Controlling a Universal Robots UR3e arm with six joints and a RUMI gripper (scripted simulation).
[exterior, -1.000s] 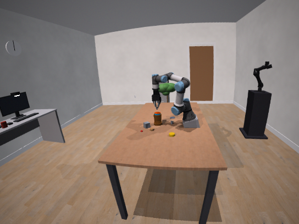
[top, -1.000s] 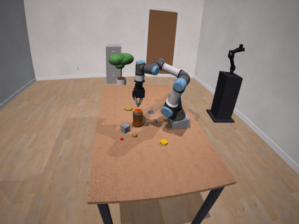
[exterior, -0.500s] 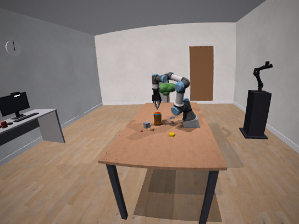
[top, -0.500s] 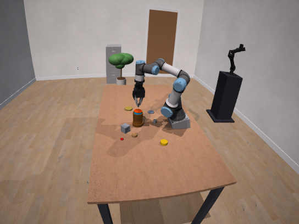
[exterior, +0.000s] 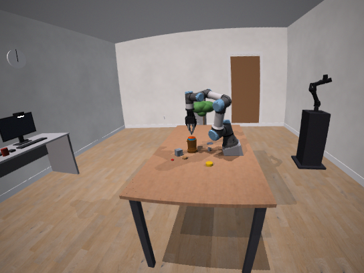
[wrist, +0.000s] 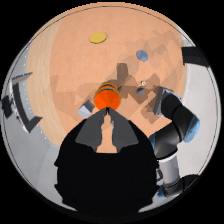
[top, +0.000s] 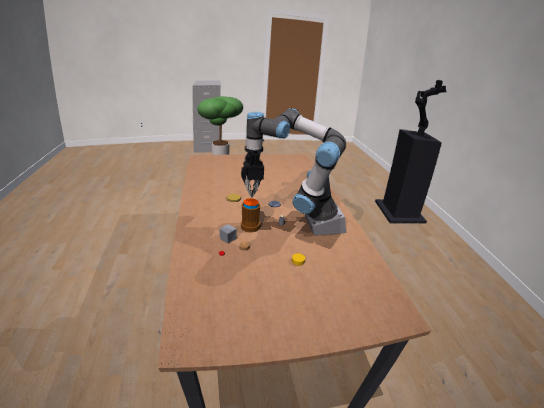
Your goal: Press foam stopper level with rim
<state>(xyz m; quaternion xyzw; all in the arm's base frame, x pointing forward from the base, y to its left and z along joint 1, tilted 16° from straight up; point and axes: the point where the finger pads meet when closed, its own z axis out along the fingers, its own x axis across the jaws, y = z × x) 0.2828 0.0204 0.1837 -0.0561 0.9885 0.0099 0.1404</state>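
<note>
A brown jar (top: 250, 217) stands upright near the middle of the table. An orange foam stopper (top: 250, 202) sits in its mouth above a blue rim band; its top shows a little above the rim. Nothing lies on the stopper. My gripper (top: 252, 189) hangs straight over the jar, shut and empty, its fingertips a short way above the stopper and not touching it. The jar also shows in the exterior view (exterior: 191, 144) with the gripper (exterior: 191, 130) above it. In the wrist view the stopper (wrist: 107, 100) lies just beyond the closed fingertips (wrist: 106, 113).
Around the jar lie a grey cube (top: 227, 233), a tan disc (top: 244, 245), a small red dot (top: 222, 253), a yellow puck (top: 298, 259), an olive disc (top: 233, 198), a blue-grey disc (top: 274, 203) and a small grey piece (top: 282, 219). The arm's base (top: 327, 222) stands to the right.
</note>
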